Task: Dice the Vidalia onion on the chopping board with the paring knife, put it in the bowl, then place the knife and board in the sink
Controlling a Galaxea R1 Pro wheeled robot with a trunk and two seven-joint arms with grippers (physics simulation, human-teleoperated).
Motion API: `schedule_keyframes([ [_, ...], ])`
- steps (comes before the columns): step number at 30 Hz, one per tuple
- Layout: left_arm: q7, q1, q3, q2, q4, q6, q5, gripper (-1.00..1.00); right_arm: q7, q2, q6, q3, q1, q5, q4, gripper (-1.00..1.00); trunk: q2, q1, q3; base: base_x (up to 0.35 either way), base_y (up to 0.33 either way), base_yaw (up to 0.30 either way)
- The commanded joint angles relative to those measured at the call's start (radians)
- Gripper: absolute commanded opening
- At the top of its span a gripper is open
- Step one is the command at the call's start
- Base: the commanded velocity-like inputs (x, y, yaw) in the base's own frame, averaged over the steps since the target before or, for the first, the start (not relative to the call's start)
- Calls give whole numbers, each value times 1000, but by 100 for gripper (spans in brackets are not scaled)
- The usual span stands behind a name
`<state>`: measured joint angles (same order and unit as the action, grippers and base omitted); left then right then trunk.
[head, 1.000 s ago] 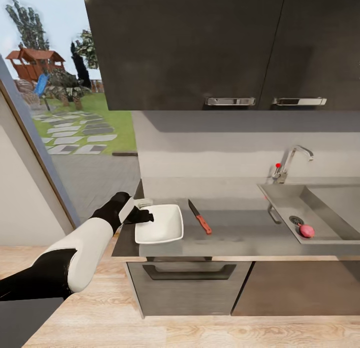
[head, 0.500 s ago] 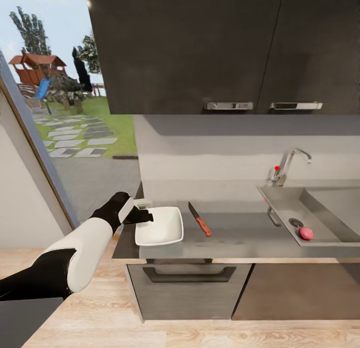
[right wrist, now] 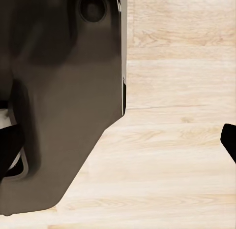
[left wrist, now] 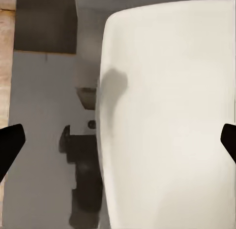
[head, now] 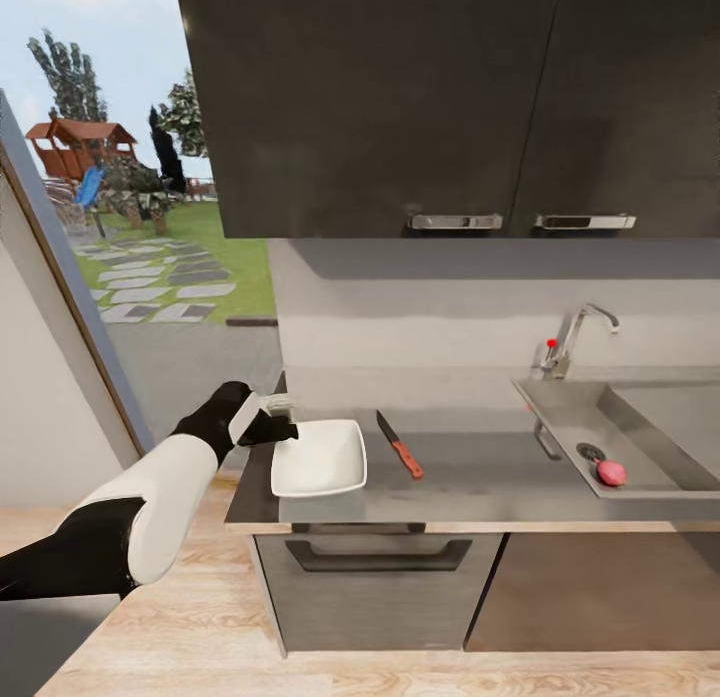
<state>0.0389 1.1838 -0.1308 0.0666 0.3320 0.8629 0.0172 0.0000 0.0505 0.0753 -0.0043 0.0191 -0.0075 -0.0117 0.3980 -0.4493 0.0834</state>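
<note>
on the grey countertop point(head: 470, 477) the white bowl point(head: 319, 459) sits at the left end, with the paring knife point(head: 399, 444) lying just beside it on its sink side, red-orange handle toward the front edge. over in the sink point(head: 640, 447) a small pink-red onion point(head: 611, 472) rests next to the round drain. the left gripper point(head: 272, 419) hangs at the bowl's left rim with its fingers spread wide, while the right gripper point(right wrist: 118, 140) hovers over light wood floor point(right wrist: 177, 140), fingers likewise parted.
</note>
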Motion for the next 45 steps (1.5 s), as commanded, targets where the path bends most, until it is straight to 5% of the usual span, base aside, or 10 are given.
schedule_keyframes([
  [1,5,1,-7,0,12,5,2,100,0,0,3,0,1,-1,1,100,2,-1,1,0,0,0],
  [16,1,0,-6,0,158,-16,2,100,0,0,4,0,1,-1,1,100,2,-1,-24,0,0,0],
  [18,1,-2,-6,3,163,-84,2,100,0,0,4,0,1,0,1,100,2,-1,-27,0,0,0],
  [19,-2,-15,-6,7,158,-255,2,100,0,0,4,0,1,0,1,100,2,-1,-28,0,0,0],
  [24,-15,-53,-6,9,157,-413,2,100,0,0,4,0,1,0,1,100,2,-1,-36,0,0,0],
  [27,-48,-91,-5,13,157,-553,1,100,0,0,4,0,1,0,1,100,2,-1,-41,0,0,0],
  [29,-115,-149,-2,22,161,-716,1,100,0,0,4,0,1,0,1,100,2,-1,-45,0,0,0],
  [38,-218,-244,-1,28,163,-917,1,100,0,0,4,0,1,0,1,100,2,-1,-59,0,0,0],
  [45,-232,-271,0,27,170,-949,1,100,0,0,16,0,1,0,1,100,2,-1,-69,0,0,0],
])
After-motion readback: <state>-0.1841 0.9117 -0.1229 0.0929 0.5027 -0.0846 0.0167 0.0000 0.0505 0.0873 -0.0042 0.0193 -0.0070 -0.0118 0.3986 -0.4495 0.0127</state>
